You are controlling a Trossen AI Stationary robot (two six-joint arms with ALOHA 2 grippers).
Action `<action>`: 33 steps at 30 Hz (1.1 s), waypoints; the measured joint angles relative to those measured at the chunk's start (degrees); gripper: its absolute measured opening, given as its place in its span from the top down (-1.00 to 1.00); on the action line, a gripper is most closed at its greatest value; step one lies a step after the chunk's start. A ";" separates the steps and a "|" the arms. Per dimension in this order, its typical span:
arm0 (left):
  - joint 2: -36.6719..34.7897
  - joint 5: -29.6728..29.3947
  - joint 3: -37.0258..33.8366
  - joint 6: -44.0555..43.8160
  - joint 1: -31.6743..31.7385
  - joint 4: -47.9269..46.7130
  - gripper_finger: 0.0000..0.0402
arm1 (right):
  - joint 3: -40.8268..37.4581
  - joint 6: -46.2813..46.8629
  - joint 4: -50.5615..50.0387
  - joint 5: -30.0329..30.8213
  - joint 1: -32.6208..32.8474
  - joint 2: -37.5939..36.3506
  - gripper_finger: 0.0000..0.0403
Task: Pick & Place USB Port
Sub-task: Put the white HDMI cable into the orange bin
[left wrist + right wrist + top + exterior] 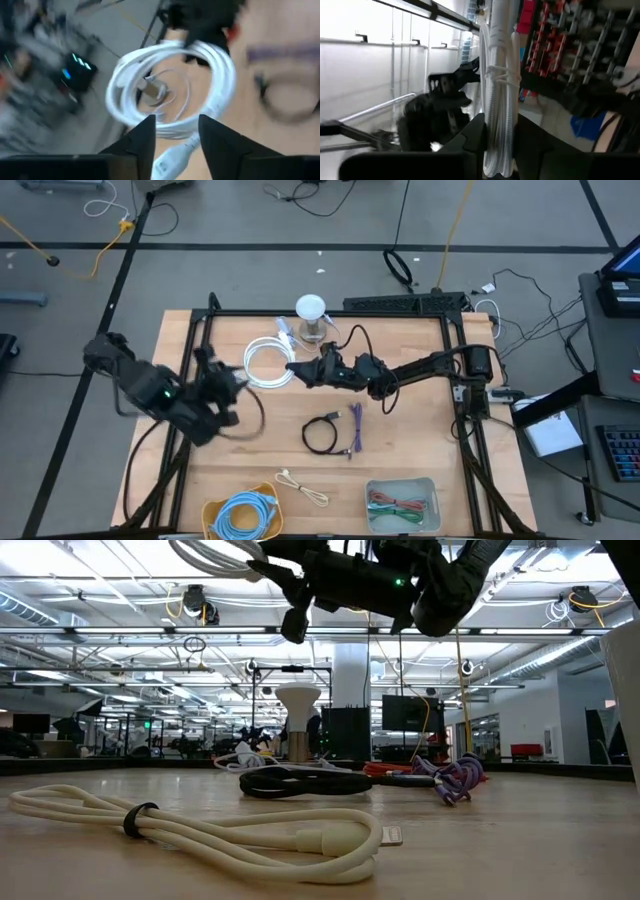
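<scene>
A white coiled USB cable (266,366) hangs in the air over the table's far left part, with my right gripper (298,370) shut on its right side. In the right wrist view the coil (498,75) stands edge-on between that gripper's fingers. My left gripper (238,385) is just left of the coil, raised and open. In the left wrist view its fingers (175,132) stand either side of the coil's lower turns, and a white plug end (172,157) shows between them. My right gripper pinches several turns of the coil's bundle (498,117) between its two fingers, which lie across the strands. It comes from the table's right side, slanting upward. The coil lies roughly flat in the hold, clear of the table. I cannot tell whether my left gripper touches the plug end.
A white stand (311,311) and a thin white cable (286,332) sit at the far edge. A black cable (320,435) and a purple cable (355,430) lie mid-table. Near the front lie a cream cable (302,486), a blue cable (243,515) and a tray (436,515) of cables.
</scene>
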 joint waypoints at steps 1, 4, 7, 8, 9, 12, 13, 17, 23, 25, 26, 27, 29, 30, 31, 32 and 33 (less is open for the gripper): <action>-1.11 -0.20 0.50 -4.77 0.32 -0.03 0.19 | 0.00 -1.85 -0.01 1.06 0.18 0.00 0.70; -5.10 -2.61 1.32 -19.04 1.00 0.19 0.10 | 0.00 -8.83 -1.09 2.15 0.61 -0.48 0.70; -9.48 -6.31 1.07 -32.21 1.40 0.21 0.05 | -0.01 -19.12 -7.93 2.72 1.36 -3.16 0.70; -11.06 -7.08 0.75 -35.98 1.56 0.22 0.03 | 0.08 -22.90 -11.26 2.73 1.66 -4.51 0.70; -12.56 -7.38 0.25 -38.67 1.61 0.47 0.02 | 0.35 -26.14 -14.83 2.86 2.05 -5.92 0.70; -16.76 -5.15 -2.12 -39.31 2.81 5.28 -0.01 | 1.66 -34.37 -23.57 2.90 3.11 -10.14 0.70; -18.02 -3.13 -3.09 -37.32 3.49 7.99 -0.01 | 2.25 -36.19 -25.32 2.70 3.30 -11.38 0.70; -23.07 10.46 -9.16 -18.87 7.09 25.78 -0.01 | 2.89 -39.69 -30.15 2.54 3.77 -16.91 0.70; -26.79 36.59 -18.57 3.01 15.98 44.62 0.03 | 2.86 -44.21 -41.60 0.44 4.64 -24.29 0.70; -26.68 40.13 -21.02 3.49 21.18 44.75 0.03 | 2.86 -46.22 -45.55 0.97 5.58 -26.53 0.70; -26.60 42.57 -22.54 3.45 23.78 44.94 0.03 | 2.86 -47.27 -46.80 1.32 6.09 -27.41 0.70; -26.57 45.25 -24.20 3.40 26.36 45.76 0.03 | 2.86 -48.25 -47.81 1.56 6.61 -28.17 0.70; -26.26 51.27 -28.07 3.52 30.96 50.60 0.01 | 2.83 -49.93 -50.10 2.69 7.62 -29.55 0.70; -26.06 55.12 -29.97 3.57 32.79 55.02 -0.01 | 2.80 -50.71 -50.78 2.96 8.09 -30.07 0.70; -25.88 58.90 -31.77 3.43 34.57 59.71 -0.03 | 2.82 -51.26 -51.56 3.29 8.51 -30.44 0.70; -25.60 62.46 -33.43 2.93 36.23 64.45 -0.04 | 2.82 -51.66 -52.80 4.17 8.97 -30.75 0.70; -25.19 65.59 -34.62 2.33 37.58 68.72 -0.05 | 2.82 -52.16 -54.47 4.63 9.39 -31.09 0.70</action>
